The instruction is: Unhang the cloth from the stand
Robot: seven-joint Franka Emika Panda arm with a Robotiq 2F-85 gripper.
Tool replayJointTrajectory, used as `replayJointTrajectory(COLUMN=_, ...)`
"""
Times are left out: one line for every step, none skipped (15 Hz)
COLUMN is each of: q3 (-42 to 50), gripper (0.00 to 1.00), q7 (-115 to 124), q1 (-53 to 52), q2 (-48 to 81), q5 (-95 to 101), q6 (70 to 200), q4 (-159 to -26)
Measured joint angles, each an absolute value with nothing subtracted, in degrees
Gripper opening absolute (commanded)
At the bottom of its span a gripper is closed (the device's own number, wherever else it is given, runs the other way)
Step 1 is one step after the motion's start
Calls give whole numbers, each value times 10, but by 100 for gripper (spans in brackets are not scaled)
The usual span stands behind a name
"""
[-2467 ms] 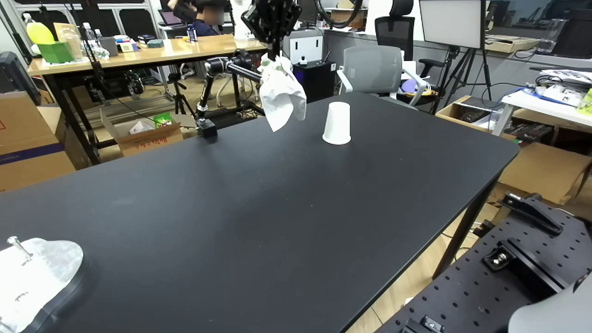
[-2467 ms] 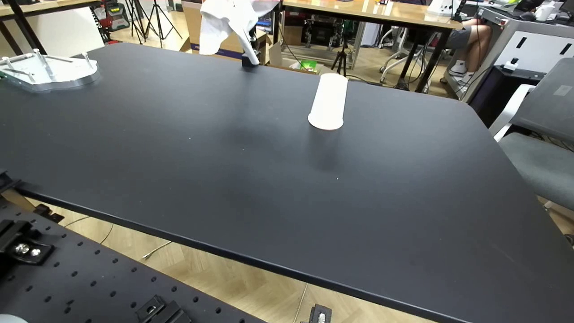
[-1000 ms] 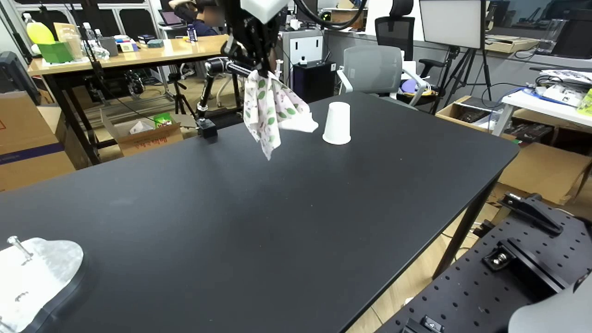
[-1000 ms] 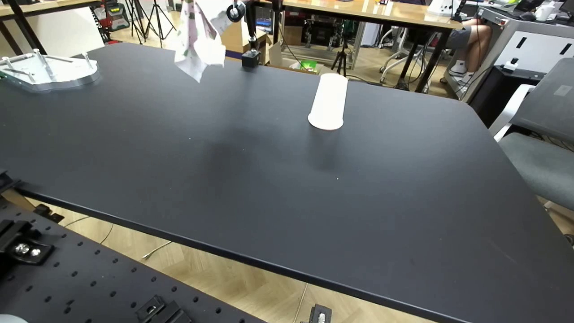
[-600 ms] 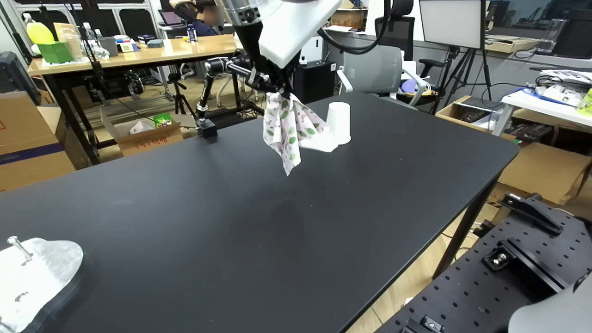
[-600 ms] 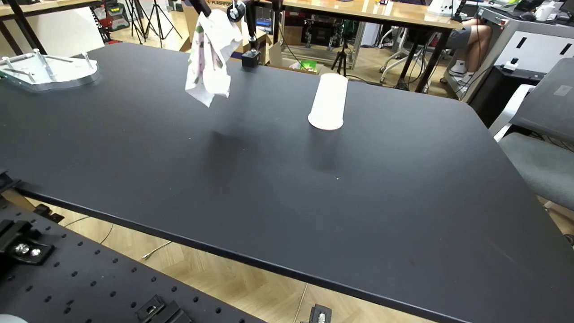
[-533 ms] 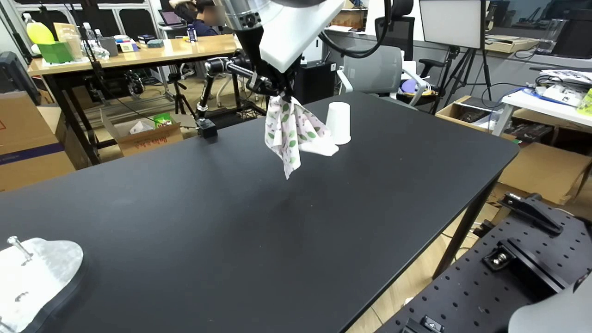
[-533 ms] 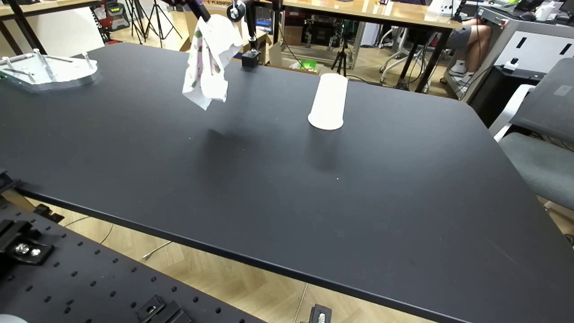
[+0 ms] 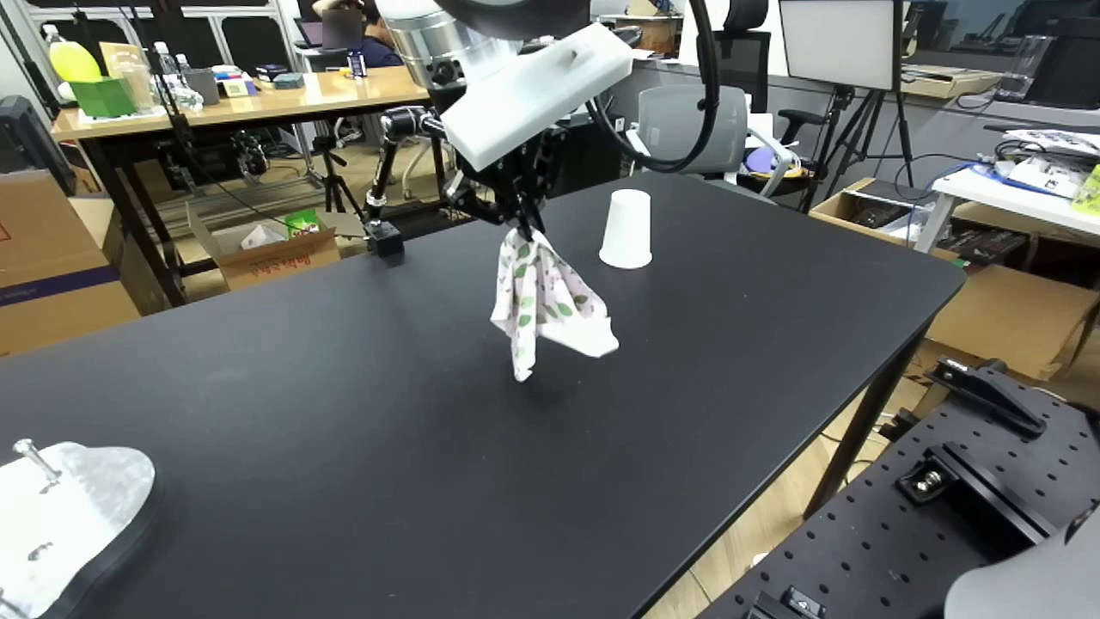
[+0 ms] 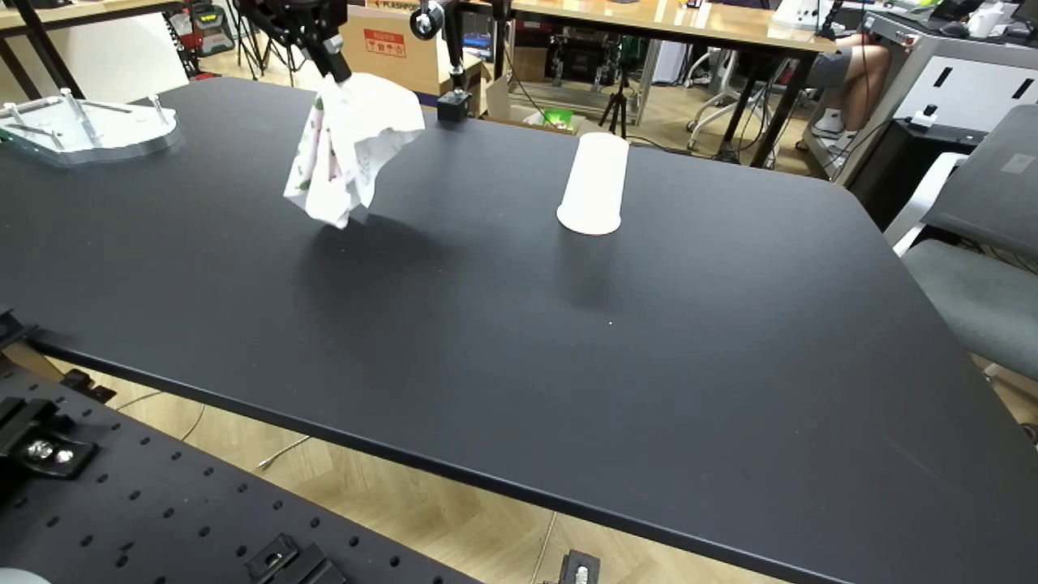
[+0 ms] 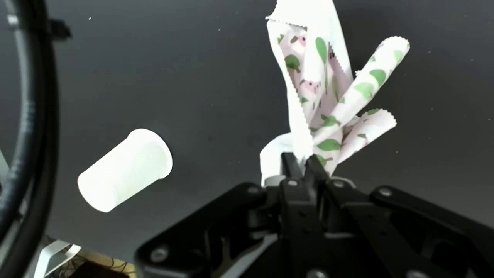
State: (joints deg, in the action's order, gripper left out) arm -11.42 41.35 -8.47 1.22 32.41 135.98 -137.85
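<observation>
The cloth is white with green leaves and pink figures. It hangs bunched from my gripper over the black table [image 9: 387,464], and shows as cloth [image 9: 554,301] and cloth [image 10: 349,146] in both exterior views. In the wrist view the cloth [image 11: 320,85] fans out beyond the fingertips. My gripper [image 9: 526,230] is shut on its upper part; the fingers also show in the wrist view [image 11: 303,162]. The cloth's lowest corner is close to the tabletop; I cannot tell whether it touches. A black jointed stand [image 9: 384,236] is clamped at the table's far edge, apart from the cloth.
An upside-down white cup [image 9: 627,228] stands on the table near the cloth; it also shows in the wrist view [image 11: 127,170]. A pale board with metal pegs [image 10: 113,138] lies at one end of the table. A grey chair [image 9: 696,129] stands beyond the table.
The gripper has come away from the black jointed stand and moved down with the cloth, over the table. The arm has come further into view. Cup and peg board have not moved.
</observation>
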Motion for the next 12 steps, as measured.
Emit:
replayJointTrajectory(q3=-114, gripper=48, q7=413, q1=-85, q2=16, q5=308, q6=1362, q4=-1379)
replayJointTrajectory(q3=-114, gripper=56, q7=413, q1=-86, q2=18, q5=292, q6=1364, q4=-1379)
replayJointTrajectory(q3=-114, gripper=62, q7=413, q1=-86, q2=20, q5=280, q6=1364, q4=-1378)
replayJointTrajectory(q3=-114, gripper=70, q7=413, q1=-86, q2=21, q5=270, q6=1364, q4=-1379)
replayJointTrajectory(q3=-114, gripper=77, q7=413, q1=-86, q2=21, q5=261, q6=1364, q4=-1378)
replayJointTrajectory(q3=-114, gripper=82, q7=413, q1=-86, q2=21, q5=254, q6=1365, q4=-1378)
replayJointTrajectory(q3=-114, gripper=90, q7=413, q1=-87, q2=21, q5=247, q6=1365, q4=-1378)
replayJointTrajectory(q3=-114, gripper=96, q7=413, q1=-88, q2=20, q5=240, q6=1366, q4=-1378)
replayJointTrajectory(q3=-114, gripper=99, q7=412, q1=-90, q2=19, q5=232, q6=1367, q4=-1378)
replayJointTrajectory(q3=-114, gripper=100, q7=411, q1=-92, q2=18, q5=224, q6=1367, q4=-1378)
replayJointTrajectory(q3=-115, gripper=100, q7=407, q1=-94, q2=15, q5=215, q6=1368, q4=-1377)
replayJointTrajectory(q3=-115, gripper=100, q7=404, q1=-97, q2=11, q5=208, q6=1369, q4=-1377)
